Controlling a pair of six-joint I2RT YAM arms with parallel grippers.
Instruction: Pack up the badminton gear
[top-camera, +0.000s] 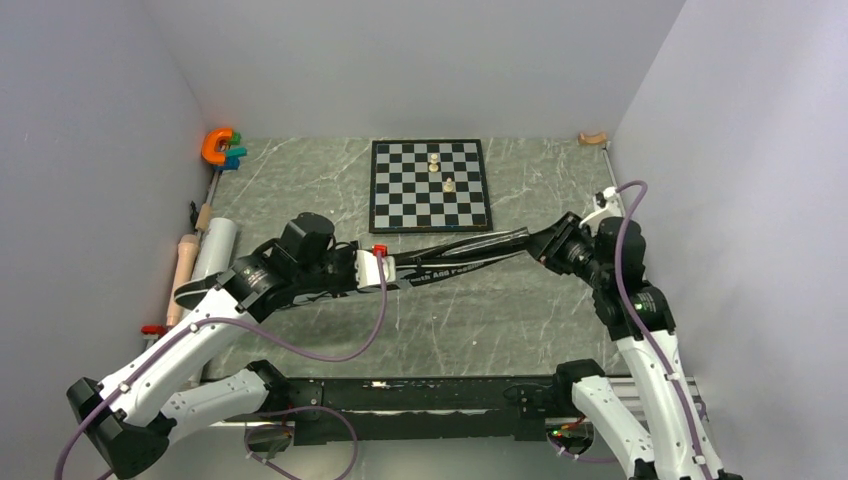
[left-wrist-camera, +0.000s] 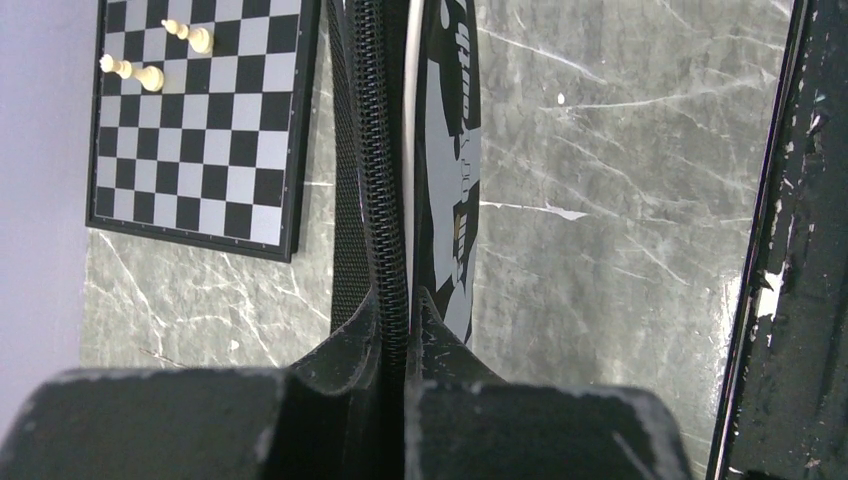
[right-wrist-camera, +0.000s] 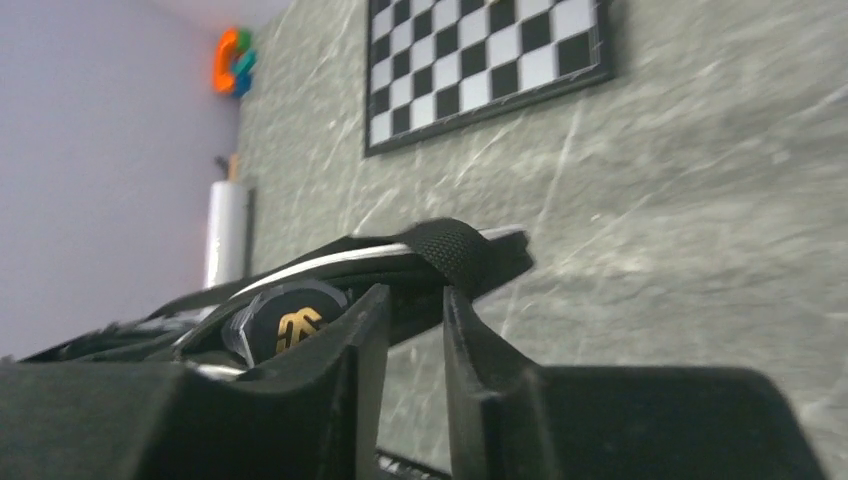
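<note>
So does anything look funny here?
The bag is up on edge instead of flat, with the left pincer pinching its zipper. The tube lies outside it, by the left wall.

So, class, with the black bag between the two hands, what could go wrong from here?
The right hand has its fingers slightly apart at the strap end of the bag, so that end could drop. The left hand pinches only the zipper edge, so the bag may twist or slip. The bag is close to the chessboard; a swing could topple its pieces.
</note>
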